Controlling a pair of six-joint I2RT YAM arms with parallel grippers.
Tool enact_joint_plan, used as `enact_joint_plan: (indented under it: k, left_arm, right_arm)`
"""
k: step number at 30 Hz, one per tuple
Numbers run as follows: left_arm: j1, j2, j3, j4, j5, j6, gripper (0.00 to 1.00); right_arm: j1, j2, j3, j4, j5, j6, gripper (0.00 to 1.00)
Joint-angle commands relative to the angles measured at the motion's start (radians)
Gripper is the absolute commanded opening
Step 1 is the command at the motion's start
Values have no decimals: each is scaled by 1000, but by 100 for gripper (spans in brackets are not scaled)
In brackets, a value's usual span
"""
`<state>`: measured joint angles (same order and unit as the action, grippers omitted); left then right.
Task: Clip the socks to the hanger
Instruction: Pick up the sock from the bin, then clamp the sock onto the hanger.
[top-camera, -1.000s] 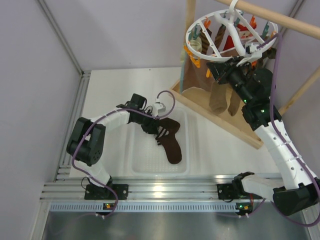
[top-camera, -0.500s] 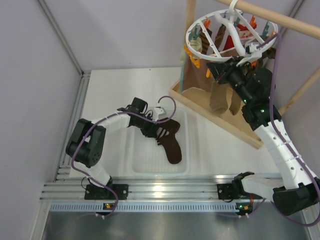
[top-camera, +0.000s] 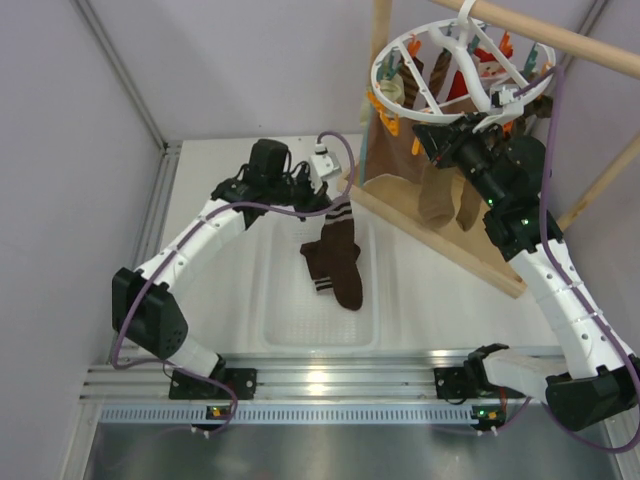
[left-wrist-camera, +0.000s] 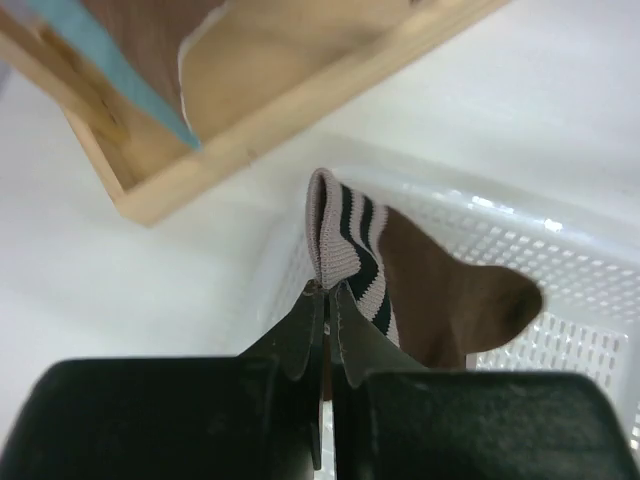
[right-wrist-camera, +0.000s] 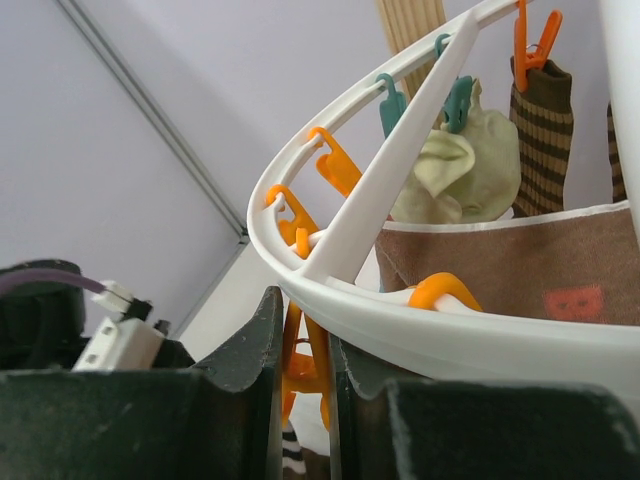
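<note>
The brown sock (top-camera: 338, 238) (left-wrist-camera: 349, 238) hung by its striped cuff over the white mesh basket (top-camera: 272, 335) (left-wrist-camera: 575, 255). From my overhead view, its lower end ran into a second brown sock (top-camera: 346, 292) lying in that basket, and I could not tell whether the two touched. The left gripper (top-camera: 327, 203) (left-wrist-camera: 326, 293) had its jaws pinched together on the cuff's edge, with barely a sliver between them, just beside the wooden plank (top-camera: 440, 245) (left-wrist-camera: 300, 110) of the stand. Well apart, up at the hanger (top-camera: 398, 52) (right-wrist-camera: 480, 345), the right gripper (top-camera: 437, 135) (right-wrist-camera: 303, 340) stood under the white ring. Its jaws were narrow and closed on an orange peg (right-wrist-camera: 305, 372) dangling from the rim. On my right wrist feed, a pale green sock (right-wrist-camera: 450, 175) and a brown striped sock (right-wrist-camera: 541, 120) were clipped to the ring's far side, and a tan cloth (right-wrist-camera: 520, 265) hung beneath it. The ring hung from the stand's wooden rod (top-camera: 565, 40).
</note>
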<state>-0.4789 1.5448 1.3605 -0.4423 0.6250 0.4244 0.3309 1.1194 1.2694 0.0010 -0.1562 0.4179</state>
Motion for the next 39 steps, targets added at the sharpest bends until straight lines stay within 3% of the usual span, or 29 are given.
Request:
enact_joint_plan:
  k: [1,7,16,39]
  left_arm:
    - [-72,-8,154,-102,-31,89,0]
    - [-179,57,374,-116,-74,160,0]
    - [-270,133,537,-50,-151,254,0]
    - [-316,123,562,85,-168,226,0]
  right_arm:
    - [-4,19,2,30,-75,7,0]
    - [-6,26,16,48,-95,19,0]
    - [-4,34,25,59,-134,28,0]
    - [-4,37,10,42,-149,13,0]
